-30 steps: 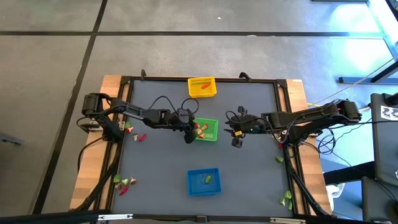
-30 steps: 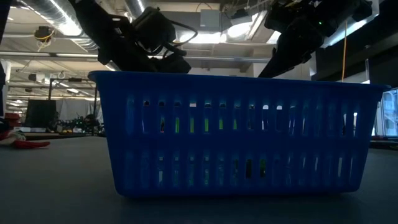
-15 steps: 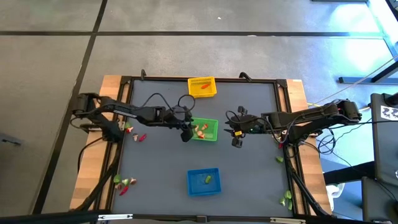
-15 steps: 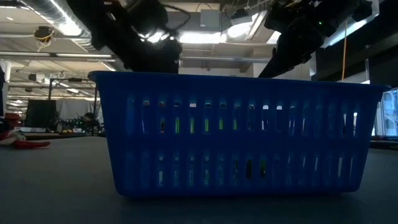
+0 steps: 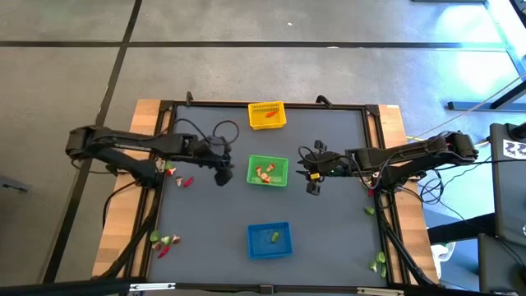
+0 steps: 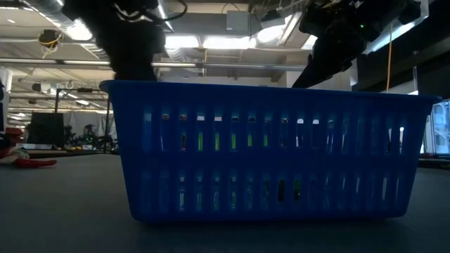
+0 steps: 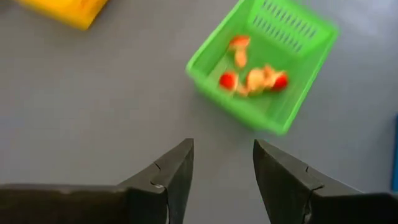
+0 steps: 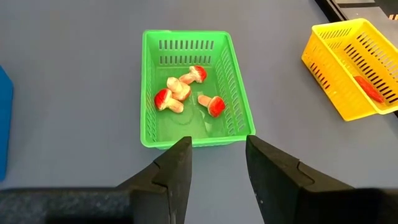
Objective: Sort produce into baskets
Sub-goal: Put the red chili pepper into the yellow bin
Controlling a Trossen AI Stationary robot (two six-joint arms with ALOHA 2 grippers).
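Note:
The green basket (image 5: 268,171) stands mid-table and holds several red-capped mushroom pieces (image 8: 183,92). My left gripper (image 5: 220,177) hovers open just left of it, nothing between its fingers (image 7: 222,163). My right gripper (image 5: 312,186) waits open to the basket's right, also with nothing in it (image 8: 217,163). The yellow basket (image 5: 267,115) at the far edge holds an orange-red piece (image 8: 370,88). The blue basket (image 5: 269,240) near the front holds a light green piece (image 5: 275,237). Loose produce lies at the left (image 5: 174,173), front left (image 5: 164,242) and right (image 5: 371,210).
The table has a raised dark frame (image 5: 164,107) with wooden margins. More green pieces (image 5: 380,263) lie at the front right corner. In the low view the blue basket (image 6: 267,147) blocks most of the table. Cables (image 5: 205,136) trail over the left arm.
My left gripper has drawn back from the green basket's left rim toward the table's left edge and risen. The basket and its mushrooms stay put.

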